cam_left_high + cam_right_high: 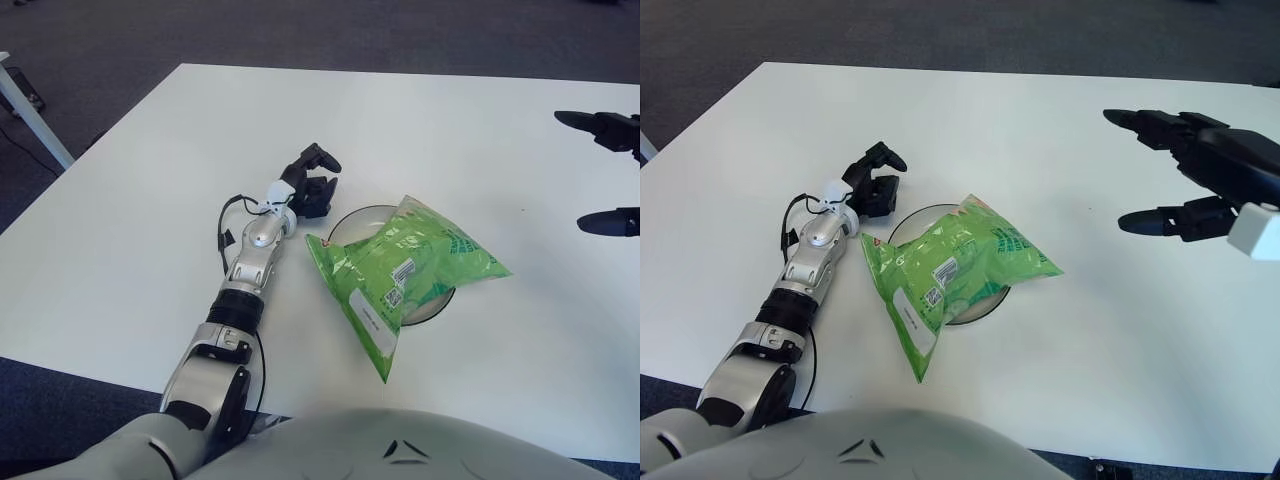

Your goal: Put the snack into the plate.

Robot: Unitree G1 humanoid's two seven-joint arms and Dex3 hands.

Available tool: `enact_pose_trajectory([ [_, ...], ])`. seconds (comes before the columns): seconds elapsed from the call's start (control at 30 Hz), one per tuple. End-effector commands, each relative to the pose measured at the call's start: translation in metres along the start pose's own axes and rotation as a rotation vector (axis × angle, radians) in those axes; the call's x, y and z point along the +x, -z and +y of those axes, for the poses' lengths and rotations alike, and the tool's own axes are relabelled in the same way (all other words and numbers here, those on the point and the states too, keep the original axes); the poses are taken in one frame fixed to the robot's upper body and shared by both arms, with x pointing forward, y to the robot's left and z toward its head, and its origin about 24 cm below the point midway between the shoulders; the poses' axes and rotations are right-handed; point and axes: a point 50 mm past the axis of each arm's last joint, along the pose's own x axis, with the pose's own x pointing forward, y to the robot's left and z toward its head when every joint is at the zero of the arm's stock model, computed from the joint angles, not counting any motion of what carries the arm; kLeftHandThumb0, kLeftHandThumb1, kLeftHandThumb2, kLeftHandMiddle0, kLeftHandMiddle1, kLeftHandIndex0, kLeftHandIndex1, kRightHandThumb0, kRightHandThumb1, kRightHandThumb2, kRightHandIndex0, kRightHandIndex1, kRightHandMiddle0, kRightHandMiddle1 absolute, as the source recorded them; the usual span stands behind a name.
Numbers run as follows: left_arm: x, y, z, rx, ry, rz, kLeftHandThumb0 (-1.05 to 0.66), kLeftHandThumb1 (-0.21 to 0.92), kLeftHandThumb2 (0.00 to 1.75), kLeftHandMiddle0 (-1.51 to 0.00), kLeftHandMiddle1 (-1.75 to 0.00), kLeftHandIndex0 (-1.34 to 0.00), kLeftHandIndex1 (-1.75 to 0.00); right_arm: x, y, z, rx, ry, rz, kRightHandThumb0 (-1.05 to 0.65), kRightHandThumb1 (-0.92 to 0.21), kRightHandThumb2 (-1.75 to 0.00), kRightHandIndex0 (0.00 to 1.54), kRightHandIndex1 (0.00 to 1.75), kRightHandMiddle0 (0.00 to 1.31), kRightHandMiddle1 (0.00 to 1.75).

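A green snack bag (400, 272) lies across the round plate (357, 221), covering most of it, with its lower end hanging over the rim onto the white table. My right hand (1175, 170) hovers off to the right of the bag, fingers spread, holding nothing. My left hand (312, 183) shows just beyond the plate's left rim, fingers curled with nothing in them.
The white table (120, 230) stretches wide on all sides of the plate. Its front edge runs close to my body and dark carpet lies beyond the far edge. A pale table leg (30, 110) stands at the far left.
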Motion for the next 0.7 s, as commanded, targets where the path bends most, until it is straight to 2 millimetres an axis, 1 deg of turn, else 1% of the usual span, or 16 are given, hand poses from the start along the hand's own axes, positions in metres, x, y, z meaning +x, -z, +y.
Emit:
enact_pose_trajectory([
  [0.0, -0.015, 0.026, -0.001, -0.006, -0.027, 0.105, -0.38, 0.67, 0.86, -1.02, -1.75, -0.34, -1.75, -0.006, -0.009, 0.003, 0.079, 0.129, -0.106, -0.87, -0.86, -0.49, 0.01, 0.82, 0.0, 0.06],
  [0.03, -0.015, 0.026, -0.001, -0.002, -0.028, 0.105, -0.38, 0.67, 0.86, -1.02, -1.75, -0.34, -1.75, -0.003, 0.004, 0.009, 0.07, 0.092, -0.034, -0.76, -0.81, -0.58, 0.03, 0.62, 0.0, 0.04],
  [0.07, -0.015, 0.026, -0.001, 0.002, -0.028, 0.106, -0.38, 0.67, 0.86, -1.02, -1.75, -0.34, -1.75, -0.002, 0.007, 0.012, 0.054, 0.063, 0.008, -0.82, -0.83, -0.54, 0.06, 0.65, 0.0, 0.04],
  [0.1, -0.015, 0.026, -0.001, 0.004, -0.028, 0.106, -0.38, 0.67, 0.86, -1.03, -1.75, -0.34, -1.75, -0.002, 0.009, 0.013, 0.035, 0.039, 0.042, -0.93, -0.87, -0.43, 0.04, 0.9, 0.0, 0.08],
  [0.13, -0.015, 0.026, -0.001, 0.005, -0.028, 0.105, -0.38, 0.67, 0.86, -1.04, -1.75, -0.34, -1.75, -0.001, 0.011, 0.013, 0.03, 0.022, 0.051, -0.95, -0.88, -0.4, 0.03, 0.96, 0.0, 0.09],
  [0.17, -0.015, 0.026, -0.001, 0.006, -0.028, 0.105, -0.38, 0.67, 0.86, -1.04, -1.75, -0.34, -1.75, -0.001, 0.011, 0.013, 0.032, 0.019, 0.043, -0.99, -0.9, -0.38, 0.02, 1.06, 0.0, 0.12],
  [0.2, -0.015, 0.026, -0.001, 0.006, -0.027, 0.105, -0.38, 0.67, 0.86, -1.04, -1.75, -0.34, -1.75, -0.001, 0.013, 0.013, 0.04, 0.013, 0.037, -1.01, -0.9, -0.36, 0.01, 1.09, 0.0, 0.15],
  [0.27, -0.015, 0.025, -0.002, 0.007, -0.026, 0.104, -0.38, 0.67, 0.86, -1.04, -1.75, -0.34, -1.75, 0.0, 0.014, 0.013, 0.051, 0.007, 0.028, -1.03, -0.91, -0.34, 0.01, 1.06, 0.0, 0.17],
  [0.33, -0.015, 0.025, -0.002, 0.01, -0.025, 0.103, -0.38, 0.67, 0.86, -1.05, -1.75, -0.34, -1.75, 0.0, 0.015, 0.015, 0.064, 0.01, 0.023, -1.04, -0.92, -0.34, 0.0, 0.96, 0.0, 0.19],
  [0.37, -0.015, 0.025, -0.002, 0.012, -0.025, 0.103, -0.38, 0.67, 0.86, -1.05, -1.75, -0.34, -1.75, 0.0, 0.016, 0.016, 0.07, 0.013, 0.021, -1.04, -0.92, -0.33, 0.0, 0.85, 0.0, 0.2],
  [0.4, -0.016, 0.025, -0.002, 0.013, -0.025, 0.103, -0.38, 0.67, 0.86, -1.05, -1.75, -0.34, -1.75, 0.0, 0.018, 0.023, 0.084, 0.024, 0.025, -1.04, -0.92, -0.33, 0.0, 0.81, 0.0, 0.2],
  [0.43, -0.016, 0.025, -0.002, 0.014, -0.025, 0.104, -0.38, 0.67, 0.86, -1.04, -1.75, -0.34, -1.75, 0.0, 0.02, 0.028, 0.094, 0.032, 0.028, -1.04, -0.92, -0.32, 0.0, 0.72, 0.0, 0.2],
  [0.47, -0.016, 0.025, -0.002, 0.013, -0.025, 0.104, -0.38, 0.67, 0.86, -1.04, -1.75, -0.34, -1.75, -0.001, 0.023, 0.038, 0.113, 0.053, 0.038, -1.05, -0.92, -0.31, 0.0, 0.66, 0.0, 0.2],
  [0.57, -0.016, 0.025, -0.002, 0.011, -0.026, 0.105, -0.38, 0.68, 0.86, -1.04, -1.75, -0.34, -1.75, -0.003, 0.027, 0.057, 0.156, 0.112, 0.057, -1.05, -0.92, -0.29, 0.0, 0.52, 0.0, 0.2],
  [0.63, -0.016, 0.026, -0.002, 0.01, -0.027, 0.107, -0.38, 0.68, 0.86, -1.03, -1.75, -0.34, -1.75, -0.004, 0.026, 0.062, 0.18, 0.154, 0.065, -1.05, -0.92, -0.28, 0.0, 0.48, 0.0, 0.2],
  [0.67, -0.016, 0.026, -0.002, 0.009, -0.027, 0.108, -0.38, 0.68, 0.86, -1.03, -1.75, -0.33, -1.75, -0.006, 0.026, 0.064, 0.224, 0.199, 0.076, -1.05, -0.92, -0.28, 0.0, 0.46, 0.0, 0.21],
])
